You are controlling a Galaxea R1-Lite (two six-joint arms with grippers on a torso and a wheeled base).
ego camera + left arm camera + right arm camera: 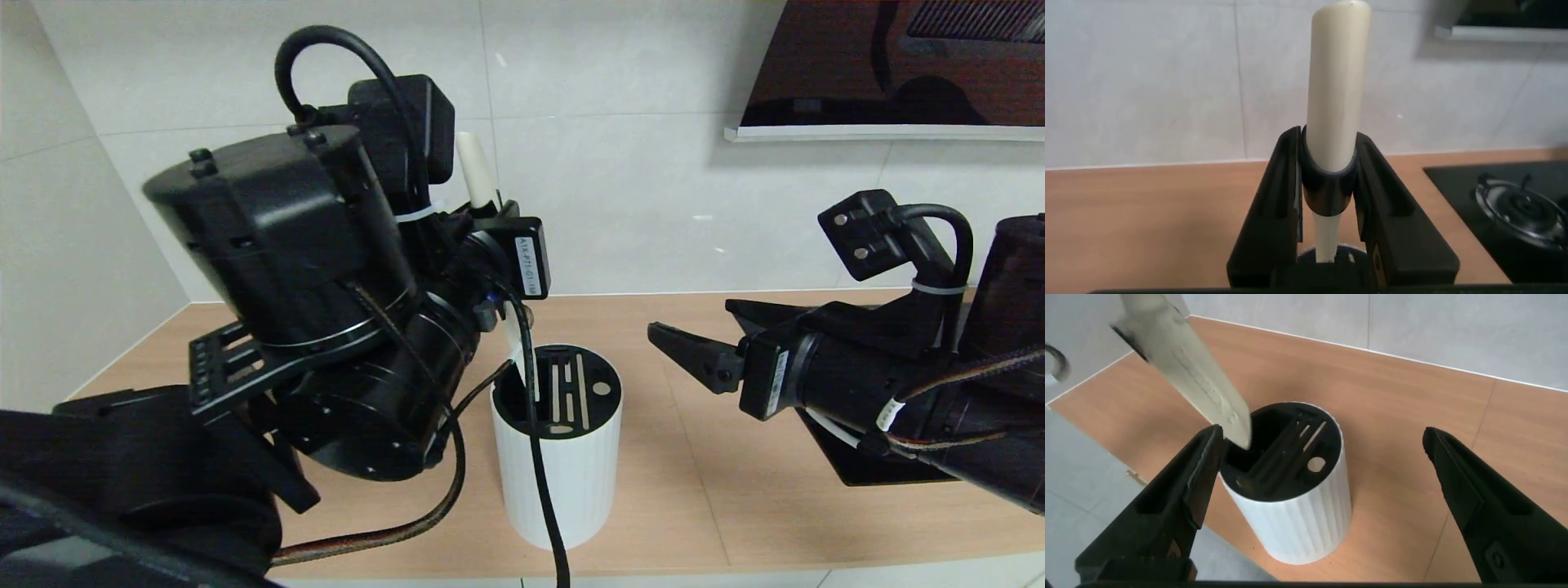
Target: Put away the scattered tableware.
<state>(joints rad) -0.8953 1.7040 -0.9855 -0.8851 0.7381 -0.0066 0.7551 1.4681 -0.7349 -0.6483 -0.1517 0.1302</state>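
Clamps cream-handled knife (1337, 90) in left claw (1331, 175), blade tip just above white ribbed cylindrical holder (563, 482); holds right claw (1321, 437) spread wide beside it.

Print check: we log a white label (531, 265) on the gripper housing behind the left gripper's (1329, 175) jaws, and a white strip (781, 371) behind the right gripper's (694, 325) jaws. We cannot read the second one.

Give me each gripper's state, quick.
Left gripper: shut on the cream knife, tip at the white holder's opening.
Right gripper: open, holding nothing.
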